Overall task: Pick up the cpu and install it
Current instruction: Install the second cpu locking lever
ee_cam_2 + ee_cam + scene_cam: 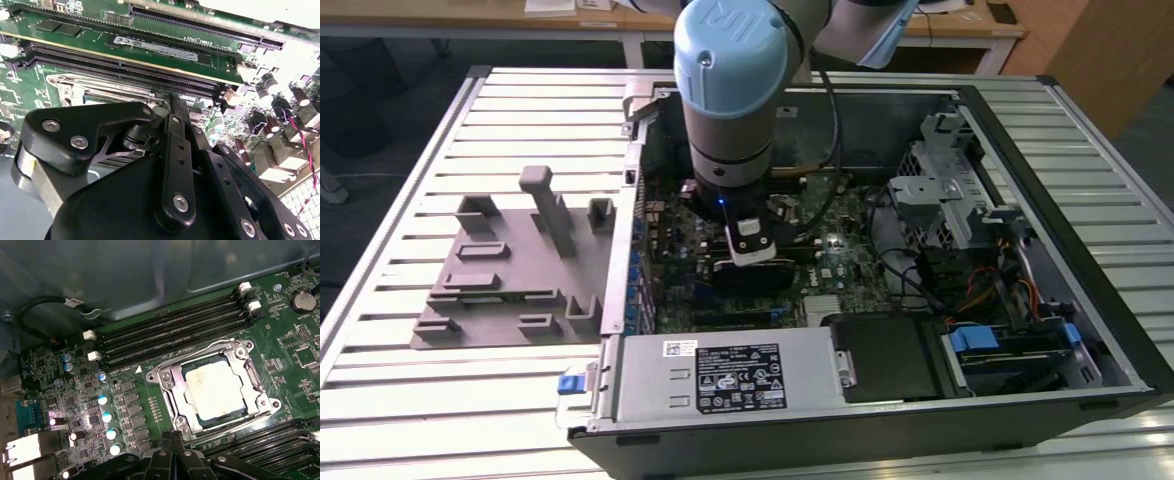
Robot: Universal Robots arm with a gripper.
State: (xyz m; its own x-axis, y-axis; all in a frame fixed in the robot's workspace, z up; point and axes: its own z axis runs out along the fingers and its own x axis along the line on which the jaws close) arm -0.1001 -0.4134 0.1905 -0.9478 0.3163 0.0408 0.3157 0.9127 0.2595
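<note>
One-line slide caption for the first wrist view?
The cpu lies inside the metal-framed socket on the motherboard, beside empty memory slots, the gripper just above it.

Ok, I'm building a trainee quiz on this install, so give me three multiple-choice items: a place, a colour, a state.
1. Where does the cpu lie? A on a shelf; B in the motherboard socket; C in a drawer.
2. What colour is the plastic tray beside the computer case? A red; B grey; C yellow.
3. How is the computer case? A shut; B open, on its side; C upright.
Key: 1 B, the socket's metal frame surrounds the cpu; 2 B, the tray is plain grey; 3 B, the exterior view looks down at a slant into the case.
</note>
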